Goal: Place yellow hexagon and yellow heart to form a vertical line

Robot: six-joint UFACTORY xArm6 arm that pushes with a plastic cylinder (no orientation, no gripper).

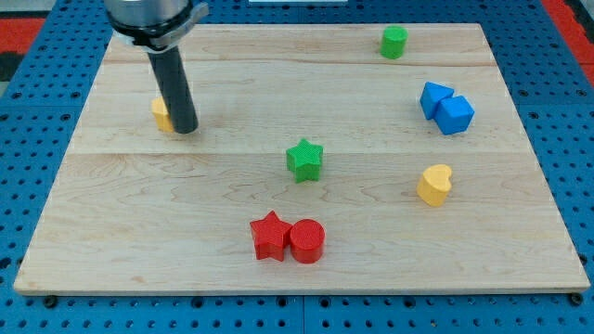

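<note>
tip: my tip point(185, 128) touching small yellow hexagon block point(161, 113), just on its view-right | no pincer, bare rod | yellow heart block point(434, 184) far view-right, lower on wooden tabletop point(111, 232) | hexagon needs shoving view-right, tip on wrong side

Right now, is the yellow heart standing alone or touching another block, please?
Alone: the yellow heart sits apart from every block, with bare board around it.

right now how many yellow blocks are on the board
2. The yellow heart sits at the view's right, below the blue blocks. The other yellow block is at the view's left, mostly hidden behind my tip, which stands against its right side.
</note>
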